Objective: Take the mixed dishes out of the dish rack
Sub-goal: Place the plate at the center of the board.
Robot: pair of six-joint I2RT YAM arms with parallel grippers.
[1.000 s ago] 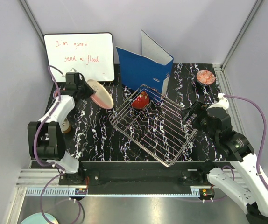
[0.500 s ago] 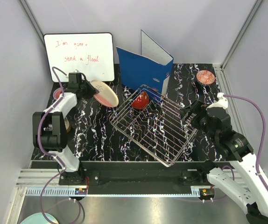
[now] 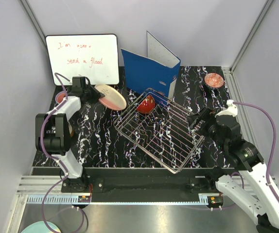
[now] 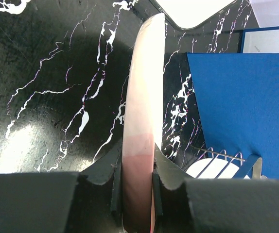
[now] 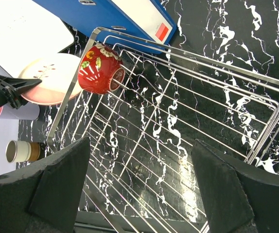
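My left gripper [image 3: 92,92] is shut on the rim of the cream-and-pink plate [image 3: 110,97], held above the table left of the dish rack [image 3: 178,141]. In the left wrist view the plate [image 4: 142,111] is edge-on between my fingers [image 4: 105,179]. A red-patterned bowl [image 3: 146,104] lies on its side in the rack's far corner; the right wrist view shows it too [image 5: 99,68]. My right gripper [image 3: 198,121] is open and empty over the rack's right side. A second red-patterned bowl [image 3: 214,80] sits at the table's far right. A pink cup [image 3: 60,98] and a cream-brown cup [image 3: 69,130] stand by the left arm.
A blue ring binder [image 3: 151,73] stands open just behind the rack. A whiteboard [image 3: 82,58] with red writing leans at the back left. The enclosure walls close in both sides.
My left gripper has carried the plate down and slightly to the right, toward the rack's left corner. My right gripper has stayed in place.
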